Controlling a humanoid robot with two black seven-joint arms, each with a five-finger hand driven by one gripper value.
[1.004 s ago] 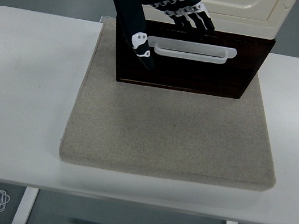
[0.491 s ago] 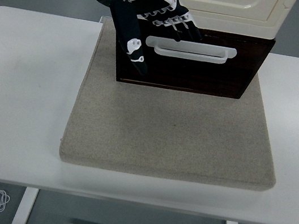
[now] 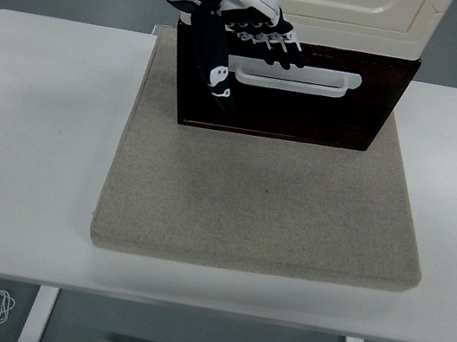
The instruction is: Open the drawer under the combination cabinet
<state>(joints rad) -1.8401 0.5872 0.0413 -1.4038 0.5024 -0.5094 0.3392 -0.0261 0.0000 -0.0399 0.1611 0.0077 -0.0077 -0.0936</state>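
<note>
Head view: white table [image 3: 31, 147] with a grey felt mat [image 3: 258, 202] laid across its middle.
Cabinet position: the combination cabinet [image 3: 353, 3], cream in colour, stands at the mat's far edge, its dark brown drawer [image 3: 308, 114] below it and facing the near side.
Drawer state: front sits flush under the cabinet body; white bar handle [image 3: 301, 80] runs across its upper half.
Open room: the mat in front of the drawer lies bare to its near edge; bare table lies on both sides of the mat.
Left hand: left hand [image 3: 232, 44] reaches in from the upper left, over the drawer's upper left corner.
Fingers: black fingers [image 3: 276, 45] spread apart, lying at the drawer's top edge just above the handle's left part; thumb points down across the drawer face, left of the handle. Nothing is clasped.
Handle contact: cannot tell whether the fingertips touch it.
Change from earlier frame: hand has moved down; fingertips reach less far along the top edge. Drawer unmoved.
</note>
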